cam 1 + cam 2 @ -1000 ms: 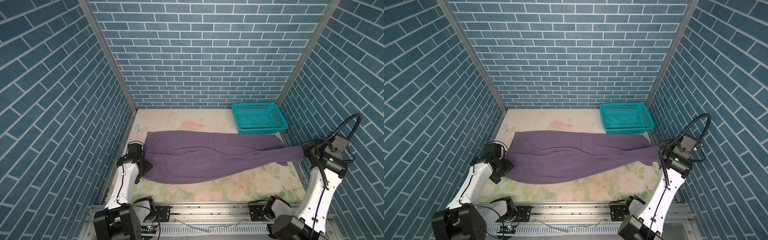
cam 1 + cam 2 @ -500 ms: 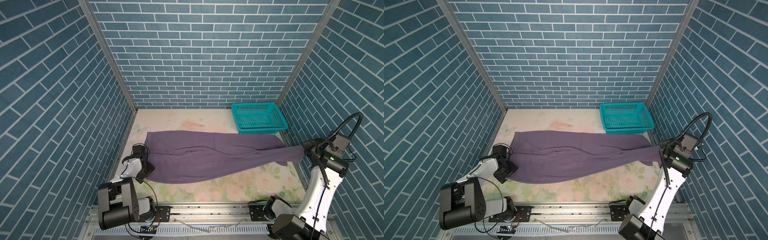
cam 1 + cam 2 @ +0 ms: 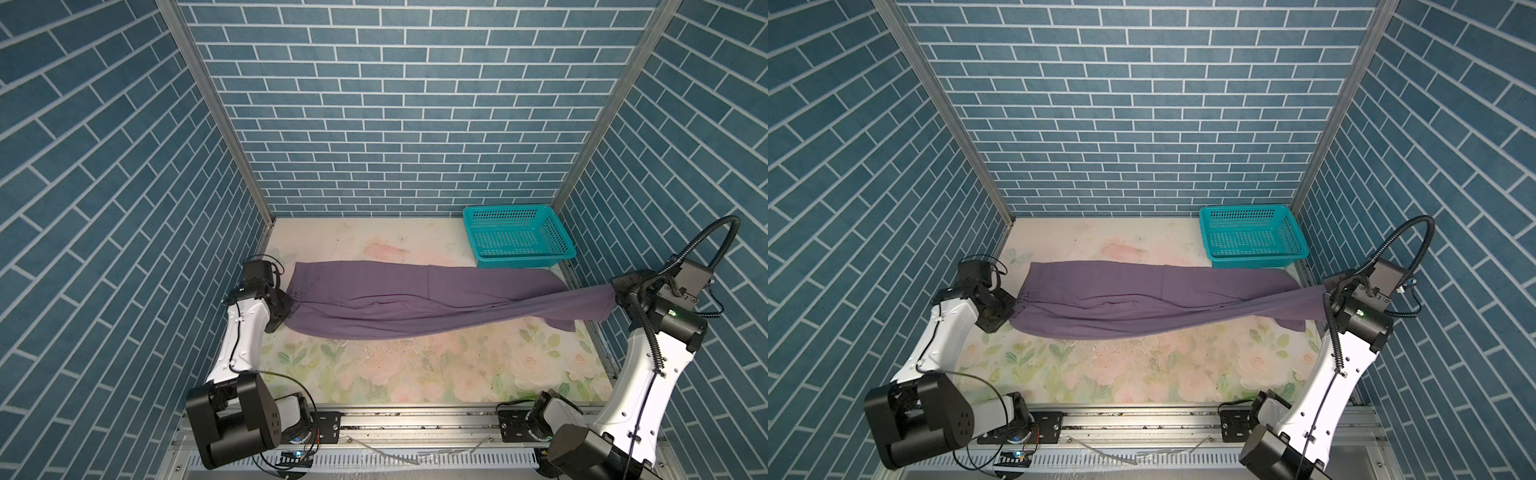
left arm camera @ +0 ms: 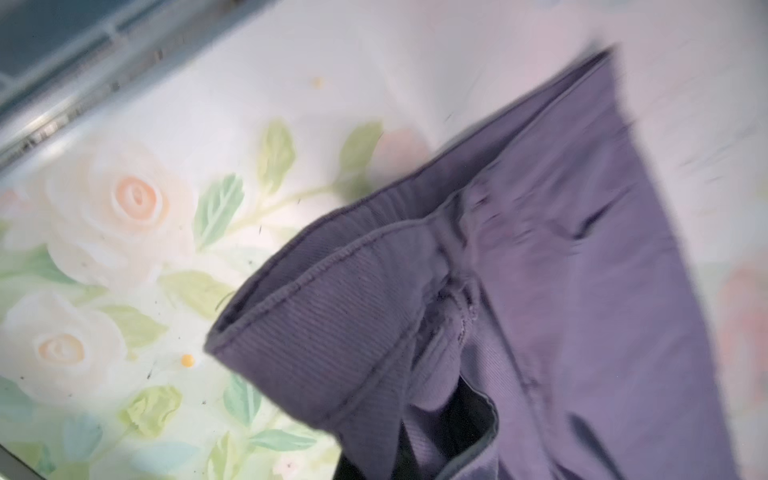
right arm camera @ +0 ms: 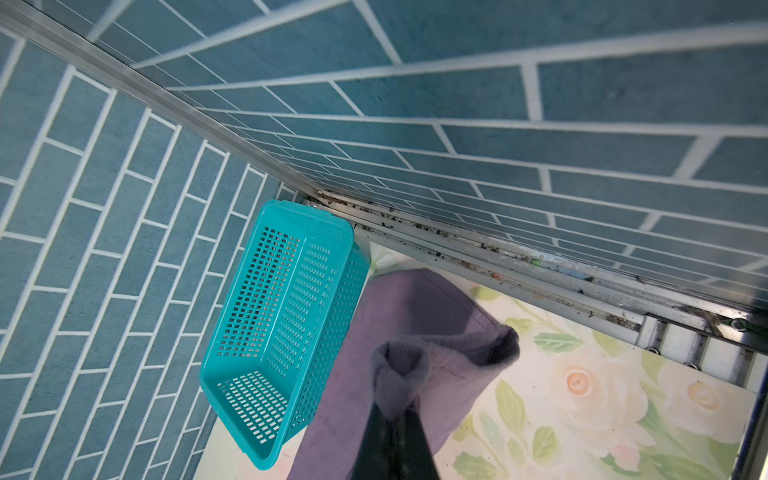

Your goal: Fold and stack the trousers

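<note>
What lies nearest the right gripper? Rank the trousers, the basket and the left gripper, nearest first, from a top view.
1. The trousers: one leg end is clamped in the right gripper, at the right edge.
2. The basket: in the back right corner, behind that gripper.
3. The left gripper: far left, shut on the trousers' other end.

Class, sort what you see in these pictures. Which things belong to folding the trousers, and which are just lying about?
In the job: trousers; left claw, shut on their waistband; right claw, shut on a leg end.

Lying about: basket, at the far right corner, held by neither claw; table, only the surface underneath.
</note>
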`<control>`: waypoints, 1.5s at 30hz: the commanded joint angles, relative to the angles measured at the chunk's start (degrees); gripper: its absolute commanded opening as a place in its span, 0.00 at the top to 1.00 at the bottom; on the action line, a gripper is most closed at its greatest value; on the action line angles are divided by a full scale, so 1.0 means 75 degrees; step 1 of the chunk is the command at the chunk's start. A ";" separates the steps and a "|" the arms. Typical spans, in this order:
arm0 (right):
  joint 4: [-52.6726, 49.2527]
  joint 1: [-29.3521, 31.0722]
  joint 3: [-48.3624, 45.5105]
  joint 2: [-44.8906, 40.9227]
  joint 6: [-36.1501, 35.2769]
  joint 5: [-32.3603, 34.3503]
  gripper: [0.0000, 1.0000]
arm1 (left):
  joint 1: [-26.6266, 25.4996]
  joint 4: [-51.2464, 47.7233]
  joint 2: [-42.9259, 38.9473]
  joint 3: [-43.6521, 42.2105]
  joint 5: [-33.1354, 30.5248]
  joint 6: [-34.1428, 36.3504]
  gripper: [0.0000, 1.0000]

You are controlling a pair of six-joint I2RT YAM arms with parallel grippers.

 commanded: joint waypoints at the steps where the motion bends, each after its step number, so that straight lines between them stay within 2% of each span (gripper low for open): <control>1: 0.0324 -0.0006 0.0593 0.0128 0.0172 0.0142 1.00 | 0.0239 -0.0970 -0.0395 0.0781 -0.0256 0.0279 1.00; 5: 0.0206 -0.0013 0.0968 0.0343 0.0113 0.0056 1.00 | 0.0479 -0.1153 -0.0475 0.1033 -0.0139 0.0441 1.00; 9: 0.0047 -0.0006 0.0721 0.0055 -0.0013 0.0131 1.00 | 0.0855 -0.1233 -0.0563 0.0808 0.0264 0.0546 1.00; 13: 0.0029 -0.0017 -0.0608 -0.0971 0.0183 0.0404 1.00 | 0.0994 -0.1491 -0.0863 0.0377 0.0266 0.0888 1.00; 18: -0.0250 -0.0089 -0.2594 -0.2143 0.0616 0.1274 1.00 | 0.1152 -0.1777 -0.1600 -0.0811 0.0220 0.1146 1.00; 21: -0.0343 -0.0200 -0.3391 -0.2417 0.0804 0.1617 1.00 | 0.1150 -0.1892 -0.1764 -0.0980 0.0503 0.1032 1.00; 25: -0.0322 -0.0528 -0.3957 -0.2505 0.0832 0.1956 1.00 | 0.1322 -0.2070 -0.2028 -0.1085 0.0214 0.0831 1.00; 28: -0.0325 -0.0566 -0.4012 -0.2516 0.0740 0.2400 1.00 | 0.1356 -0.2186 -0.2196 -0.1060 0.0203 0.0785 1.00; 32: -0.0116 -0.0612 -0.3683 -0.2383 0.0746 0.2502 1.00 | 0.1409 -0.2143 -0.2088 -0.0978 0.0151 0.0825 1.00; 37: 0.0691 -0.0615 -0.2658 -0.1575 0.0758 0.2008 1.00 | 0.1943 -0.1852 -0.1698 -0.0669 0.0174 0.0948 1.00; 41: 0.0985 -0.0616 -0.1975 -0.0917 0.0758 0.1934 1.00 | 0.2049 -0.1754 -0.1725 -0.0068 -0.0337 0.0788 1.00; 45: 0.1197 -0.0614 -0.1813 -0.0783 0.0746 0.1590 1.00 | 0.2145 -0.2062 -0.1749 0.0880 -0.1177 0.0835 1.00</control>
